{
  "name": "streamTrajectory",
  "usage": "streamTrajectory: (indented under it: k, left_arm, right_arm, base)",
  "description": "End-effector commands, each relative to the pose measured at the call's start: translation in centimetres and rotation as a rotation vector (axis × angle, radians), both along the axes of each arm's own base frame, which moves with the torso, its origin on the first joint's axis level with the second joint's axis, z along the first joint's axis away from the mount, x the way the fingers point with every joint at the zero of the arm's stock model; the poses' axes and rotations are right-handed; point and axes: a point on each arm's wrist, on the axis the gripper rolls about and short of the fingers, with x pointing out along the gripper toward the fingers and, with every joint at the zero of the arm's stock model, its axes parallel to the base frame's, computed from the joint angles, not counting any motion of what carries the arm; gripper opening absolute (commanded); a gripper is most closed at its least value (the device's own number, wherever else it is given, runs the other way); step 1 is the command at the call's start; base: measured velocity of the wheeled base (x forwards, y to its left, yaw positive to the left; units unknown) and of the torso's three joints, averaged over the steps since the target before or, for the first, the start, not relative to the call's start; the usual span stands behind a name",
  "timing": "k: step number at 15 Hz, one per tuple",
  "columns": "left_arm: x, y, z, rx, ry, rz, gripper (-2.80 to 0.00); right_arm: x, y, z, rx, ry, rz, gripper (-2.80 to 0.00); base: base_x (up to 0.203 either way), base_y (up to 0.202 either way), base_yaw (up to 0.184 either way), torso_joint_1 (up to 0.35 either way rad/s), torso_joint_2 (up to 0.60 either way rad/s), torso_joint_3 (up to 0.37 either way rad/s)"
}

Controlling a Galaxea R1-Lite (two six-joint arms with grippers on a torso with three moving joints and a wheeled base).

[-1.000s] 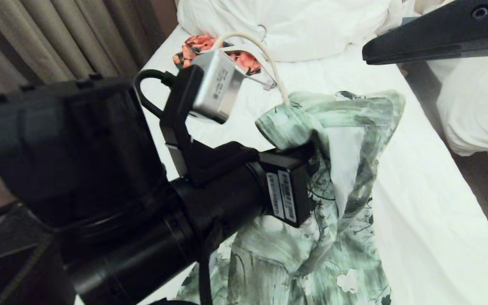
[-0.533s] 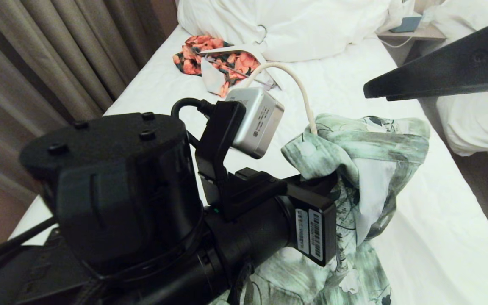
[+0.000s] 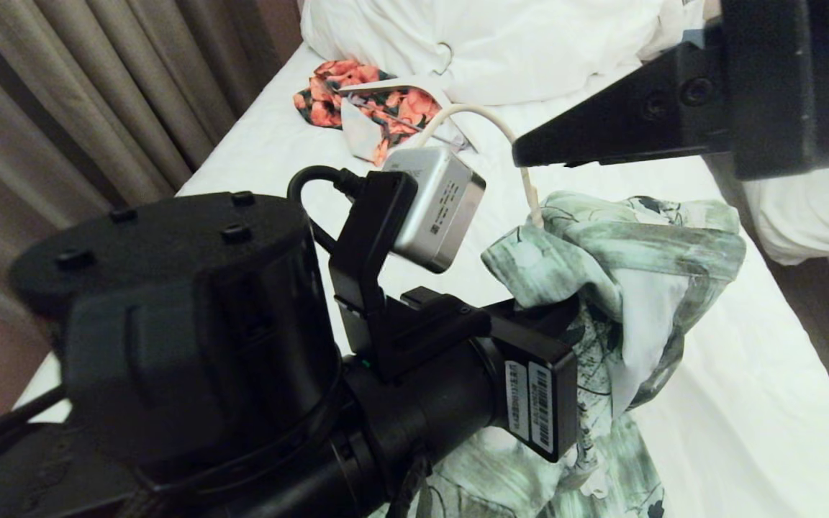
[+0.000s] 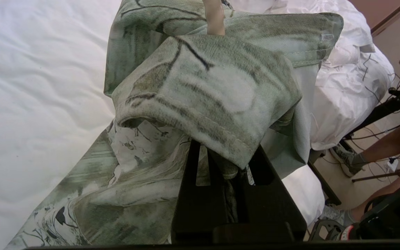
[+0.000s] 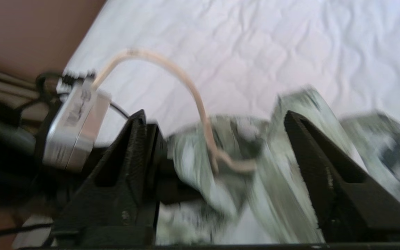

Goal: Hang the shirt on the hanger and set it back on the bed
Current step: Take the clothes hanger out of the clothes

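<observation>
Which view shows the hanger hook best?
The head view: the hook arcs up out of the shirt in sharp outline, though the right claw crosses it. The right wrist view shows the whole arc, but blurred. The left wrist view shows only a stub above the collar.

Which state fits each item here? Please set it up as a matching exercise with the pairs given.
Things:
1. left gripper
2. right gripper
3. hanger
4. orange garment

States:
A. hook rising out of the shirt collar
B. lying near the pillow
C. shut on shirt fabric
D. jaws spread, holding nothing

Pairs: 1-C, 2-D, 3-A, 4-B
</observation>
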Motion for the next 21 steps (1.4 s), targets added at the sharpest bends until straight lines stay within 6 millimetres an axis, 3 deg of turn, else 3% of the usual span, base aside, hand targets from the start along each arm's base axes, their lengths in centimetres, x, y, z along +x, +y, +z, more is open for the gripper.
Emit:
streamTrajectory:
  k: [1,5,6,21]
  left_arm:
    - [-0.1,0.2,0.3,-0.014,-0.005,0.003,-2.80]
    - [-0.2,0.6,0.9,-0.031,-0.013,0.003,-2.80]
    - [-0.2,0.7,0.9,-0.033,-0.012,0.003,-2.80]
    - [-0.3,0.8,0.6,-0.026,-0.011,0.009,-2.80]
  right_arm:
    - [1.1,1.8,-1.1,-0.026,0.015,0.002,0.00]
    - [2.1,3.9,-1.7,-0.006,0.004,0.016,-0.11]
    - [2.3,4.2,-1.8,-0.003,0.003,0.016,-2.80]
    - [2.0,3.9,-1.5,0.014,-0.004,0.013,-2.80]
  base:
    - [0.000,0.000,0.000,0.000,0.00,0.000]
    - [0.000,0.000,0.000,0.000,0.00,0.000]
    - [0.000,0.000,0.000,0.000,0.00,0.000]
    - [0.000,0.000,0.000,0.000,0.00,0.000]
